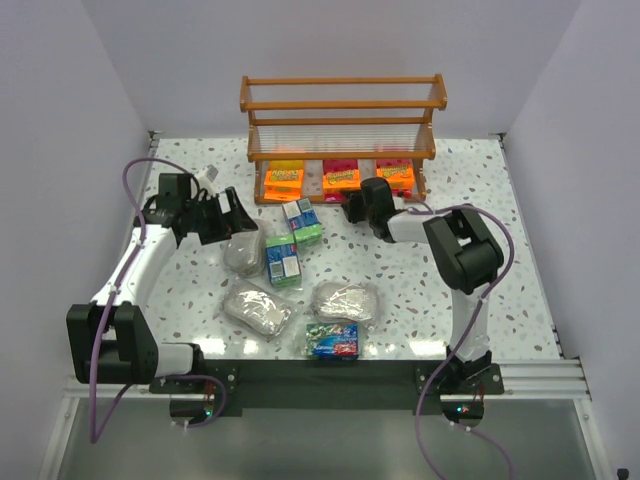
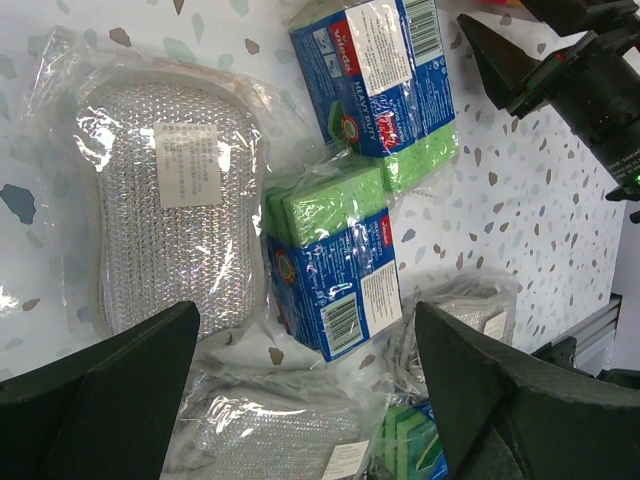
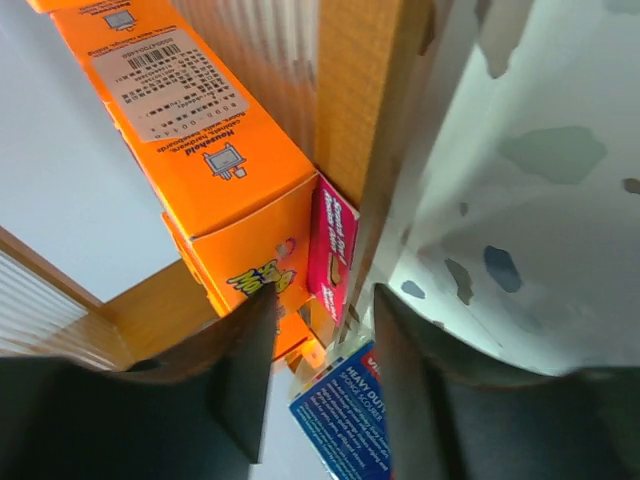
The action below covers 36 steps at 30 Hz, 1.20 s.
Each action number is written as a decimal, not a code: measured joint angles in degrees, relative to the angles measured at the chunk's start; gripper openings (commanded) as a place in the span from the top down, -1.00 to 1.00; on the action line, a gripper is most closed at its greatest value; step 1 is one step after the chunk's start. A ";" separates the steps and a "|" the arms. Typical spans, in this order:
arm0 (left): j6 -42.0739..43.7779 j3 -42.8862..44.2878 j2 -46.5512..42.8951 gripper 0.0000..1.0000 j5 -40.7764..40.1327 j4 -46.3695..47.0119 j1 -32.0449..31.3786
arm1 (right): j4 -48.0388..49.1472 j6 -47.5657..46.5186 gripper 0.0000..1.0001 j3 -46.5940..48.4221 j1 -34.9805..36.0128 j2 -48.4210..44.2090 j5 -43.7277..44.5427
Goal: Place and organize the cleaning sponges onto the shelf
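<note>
Shelf (image 1: 342,104) at upper centre, 3 orange packs (image 1: 341,178) on its bottom tier. L gripper (image 2: 307,305) spread wide over silver pack (image 2: 335,270), centre-left. R gripper (image 3: 325,300) narrowly parted, empty, at shelf front. Silver packs (image 1: 258,310) lie lower centre.

three boxy packs (image 1: 341,179) line the bottom tier of the shelf (image 1: 342,103); before it, on the table (image 1: 500,260), boxy packs (image 1: 283,262) and oval packs (image 1: 346,300) lie mixed (one boxy nearest the front edge).

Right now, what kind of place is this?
Probably a robot test cell, not a home: plain white walls box in a speckled table, two arms are bolted to a metal rail, and wrapped sponges lie before a wooden shelf.
</note>
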 measured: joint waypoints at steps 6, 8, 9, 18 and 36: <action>-0.02 0.00 0.00 -0.89 -0.04 -0.02 0.00 | -0.04 -0.28 -0.32 -2.62 -0.02 -1.33 -1.44; -0.04 0.00 0.00 -0.89 -0.04 -0.02 0.00 | -0.09 -1.09 -0.36 -3.78 -0.02 -2.64 -2.27; -0.04 0.00 0.00 -0.88 -0.04 0.00 0.00 | -0.24 -1.88 -0.37 -4.28 -0.02 -3.72 -3.04; -0.52 -0.07 0.00 -0.86 0.46 1.33 0.00 | -13.07 -18.23 -0.40 -3.10 0.15 -17.51 -12.33; -1.55 -0.63 -0.15 -0.86 1.66 3.15 0.00 | -26.51 -19.96 -0.34 -0.98 13.90 -20.59 -11.47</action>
